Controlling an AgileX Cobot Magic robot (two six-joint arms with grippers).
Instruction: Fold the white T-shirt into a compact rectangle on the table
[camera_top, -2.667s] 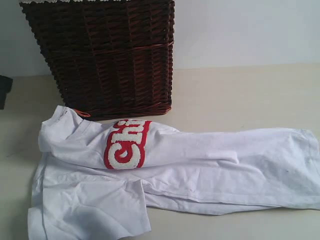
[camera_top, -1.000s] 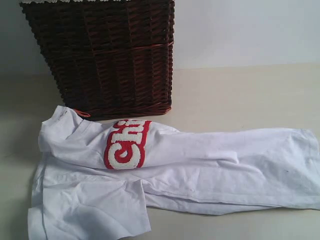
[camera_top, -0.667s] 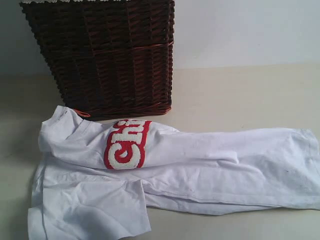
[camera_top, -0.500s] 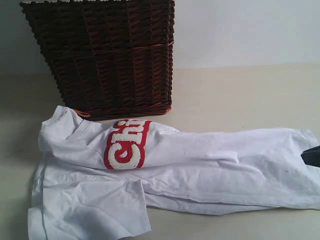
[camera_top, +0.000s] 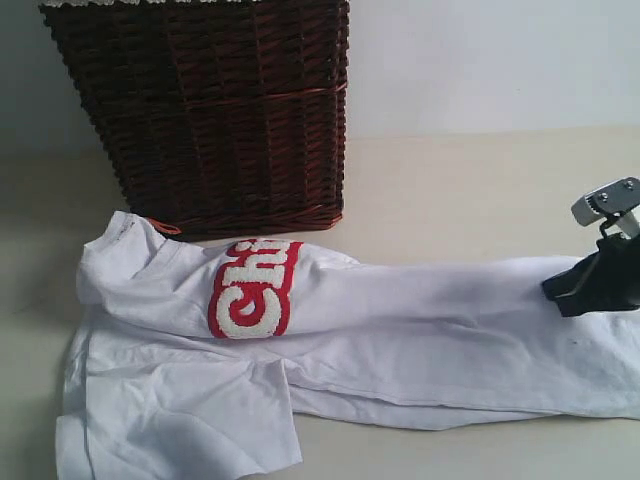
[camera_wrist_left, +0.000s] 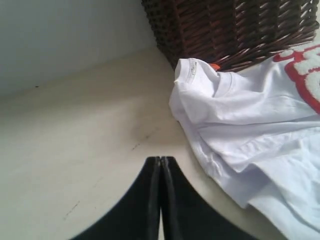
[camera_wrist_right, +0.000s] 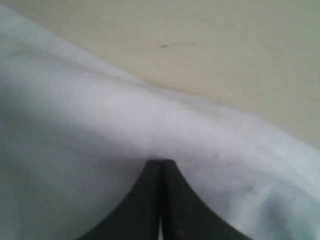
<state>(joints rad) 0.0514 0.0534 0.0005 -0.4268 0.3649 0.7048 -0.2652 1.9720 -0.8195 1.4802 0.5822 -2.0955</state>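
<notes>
Item 1, the white T-shirt (camera_top: 400, 330): I find it lying on the table (camera_top: 480, 190), stretched lengthwise from left to right along the near side. The collar end is at the left and the hem end at the right edge of the exterior view. The body is doubled over along its length, with creases running left to right. One short sleeve (camera_top: 190, 420) is spread flat at the near left. The red band (camera_top: 250, 288) with fuzzy white letters crosses the chest, left of centre. The small orange tag (camera_top: 165, 226) shows at the collar, just beside the foot of the wicker basket (camera_top: 220, 110).

Item 2, the wicker basket: dark red-brown, standing upright at the far left. Its base sits just beyond the shirt's collar end. I cannot tell whether cloth and wicker touch.

Item 3, the right gripper (camera_top: 550, 290): I see it at the right, over the hem end of the shirt. In the right wrist view its black jaws are clenched flat together (camera_wrist_right: 161, 163), and no cloth shows between them. The tip lies against white fabric in that view; I cannot confirm contact. A silver bracket (camera_top: 607, 203) sits on the arm above it.

Item 4, the left gripper (camera_wrist_left: 160, 159): clenched, jaws pressed together, grasping nothing. In the left wrist view it is over bare table, near the collar end of the shirt and apart from it
</notes>
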